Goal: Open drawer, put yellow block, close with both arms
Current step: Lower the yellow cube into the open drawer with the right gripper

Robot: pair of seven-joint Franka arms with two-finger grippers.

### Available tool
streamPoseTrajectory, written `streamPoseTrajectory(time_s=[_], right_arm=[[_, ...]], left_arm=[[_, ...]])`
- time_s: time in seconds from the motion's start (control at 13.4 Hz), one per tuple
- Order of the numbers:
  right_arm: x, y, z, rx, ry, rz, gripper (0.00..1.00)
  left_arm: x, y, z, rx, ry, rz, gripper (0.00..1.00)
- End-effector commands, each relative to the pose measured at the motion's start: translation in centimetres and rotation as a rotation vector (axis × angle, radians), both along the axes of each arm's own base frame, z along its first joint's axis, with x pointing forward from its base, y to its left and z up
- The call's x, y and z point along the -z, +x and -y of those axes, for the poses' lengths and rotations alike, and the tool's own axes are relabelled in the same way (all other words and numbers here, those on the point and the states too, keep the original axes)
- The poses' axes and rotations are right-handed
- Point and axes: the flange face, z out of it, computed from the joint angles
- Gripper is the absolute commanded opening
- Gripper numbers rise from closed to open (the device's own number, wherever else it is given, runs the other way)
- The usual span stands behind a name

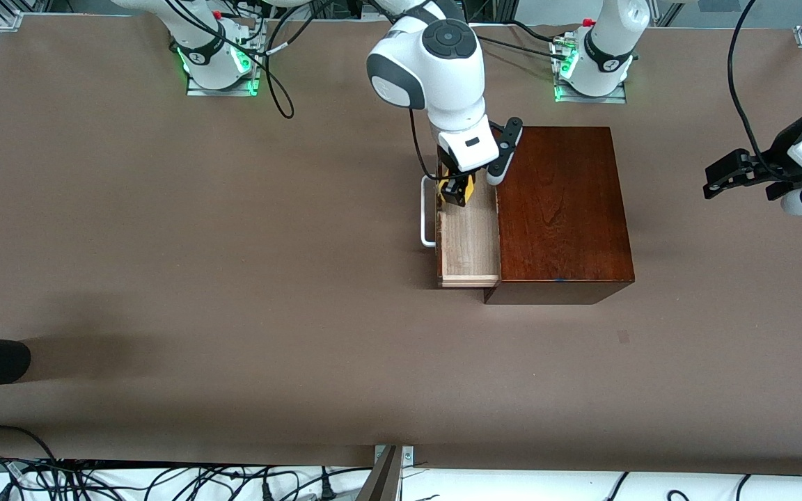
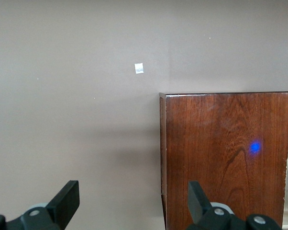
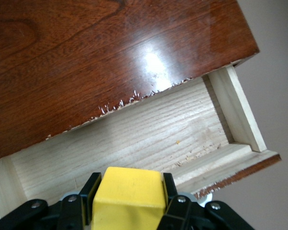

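The drawer [image 1: 469, 243] stands pulled out of the dark reddish-brown wooden box [image 1: 561, 209], toward the right arm's end of the table, and its pale-wood tray lies bare in the part that shows, the grain running along its floor with nothing resting on it. The right gripper [image 1: 458, 189] hangs over the end of the open tray farther from the front camera, its fingers clenched on the yellow block [image 1: 467, 186], which is up in the air and not yet set down inside. The white U-shaped handle [image 1: 427, 212] sticks out from the drawer's dark front. The right wrist view gives what the front view cannot: the yellow block [image 3: 128, 194] seen close, a plain bright cube with clean edges pinched between two black fingers [image 3: 170, 211], and beneath it the tray's floor, its side wall and chipped splinters along the box's lower edge. The left wrist view shows the glossy top of the box [image 2: 225, 158] with a small blue light spot on it, and a small white scrap [image 2: 139, 68] on the brown table [image 2: 77, 96]. The left gripper [image 1: 738, 174] waits over bare table at the left arm's end, well apart from the box, its fingers [image 2: 65, 201] spread wide and released, holding nothing.
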Motion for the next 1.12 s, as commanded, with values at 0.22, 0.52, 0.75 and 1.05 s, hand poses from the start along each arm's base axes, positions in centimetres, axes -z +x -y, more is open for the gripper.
streamPoseTrajectory(time_s=[0.22,0.52,0.75,1.05], right_arm=[[1.6,-0.2,-1.6,-0.023,0.009,0.043,0.2],[3.6,0.1,-1.6,-0.032,-0.017,0.061,0.2],[5.1,-0.3,-2.0,-0.04,-0.026,0.059,0.2],[6.2,-1.3,-3.0,-0.059,-0.01,0.066,0.2]], left_arm=[[-0.5,0.4,-0.1,0.005,-0.007,0.003,1.0],[-0.4,0.4,-0.1,0.005,-0.007,0.001,1.0],[-0.5,0.4,0.0,0.006,-0.006,0.003,1.0],[-0.5,0.4,0.0,0.006,-0.006,0.003,1.0]])
